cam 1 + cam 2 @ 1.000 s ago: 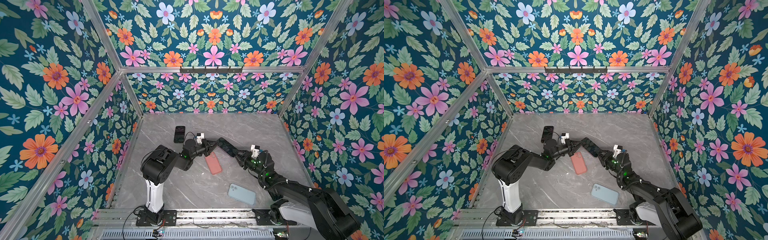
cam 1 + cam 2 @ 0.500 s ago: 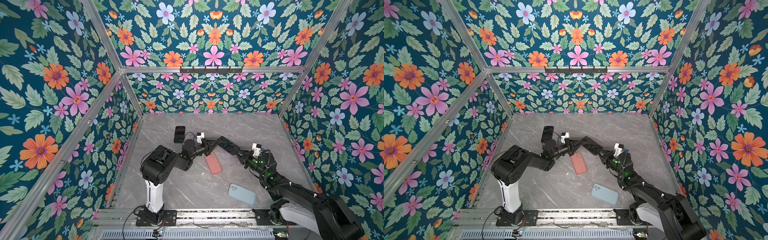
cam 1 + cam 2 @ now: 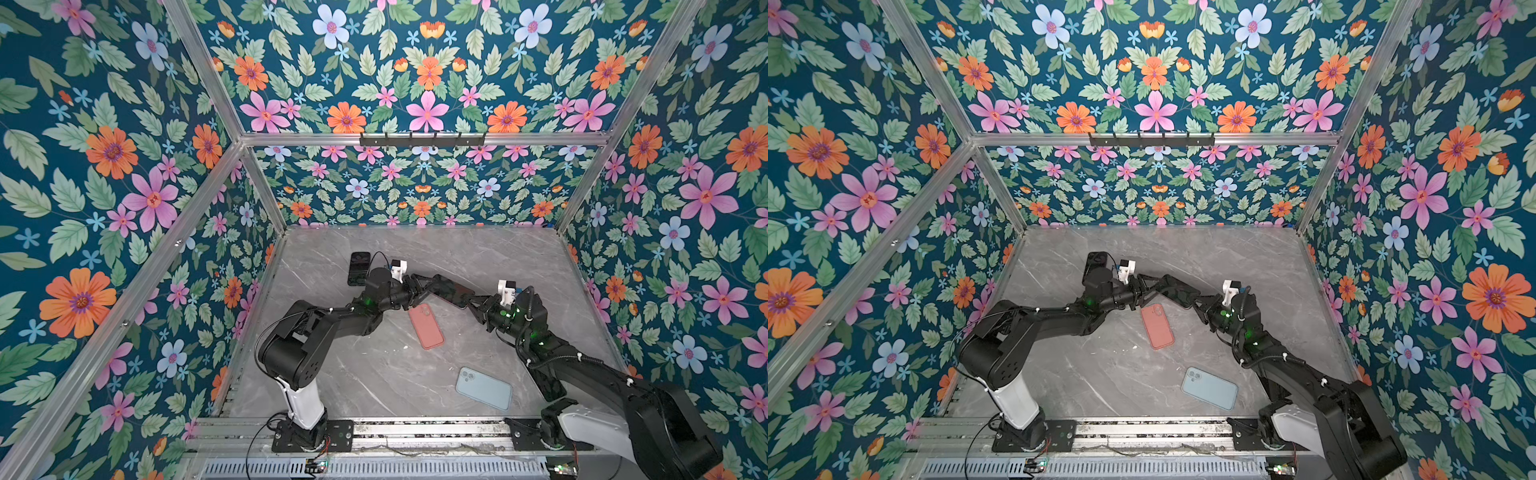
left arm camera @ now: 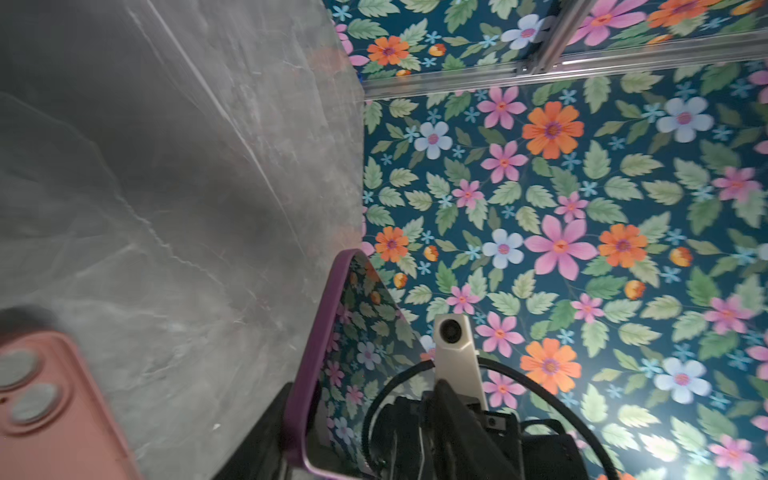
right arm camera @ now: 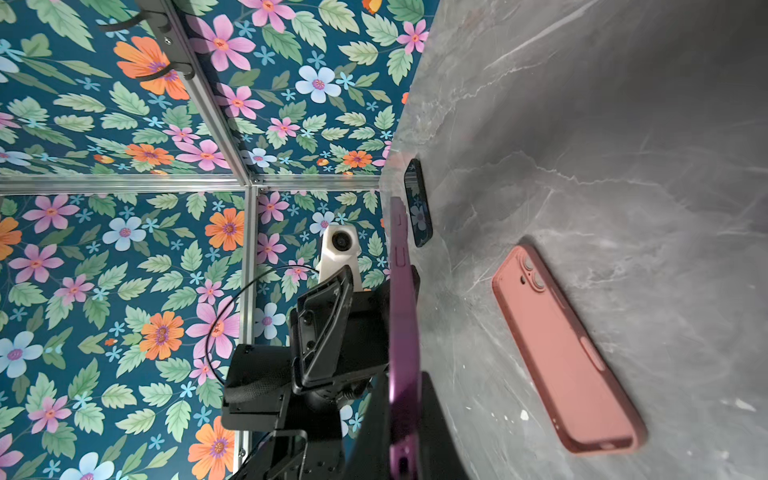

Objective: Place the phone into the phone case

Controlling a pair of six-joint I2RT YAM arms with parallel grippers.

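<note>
The purple-edged phone point(image 3: 451, 291) hangs in the air over the middle of the grey table point(image 3: 365, 374), slung between the two arms in both top views. The right gripper point(image 3: 473, 301) is clamped tight on its right-hand end. The left gripper point(image 3: 426, 286) sits at the other end with its jaws spread, the phone's tip between them and, as far as I can see, not pinched. Just below in the frame, the pink phone case point(image 3: 426, 326) lies flat on the table. A light blue case point(image 3: 484, 388) lies lower right of it. A dark handset point(image 3: 358, 268) lies upper left.
</note>
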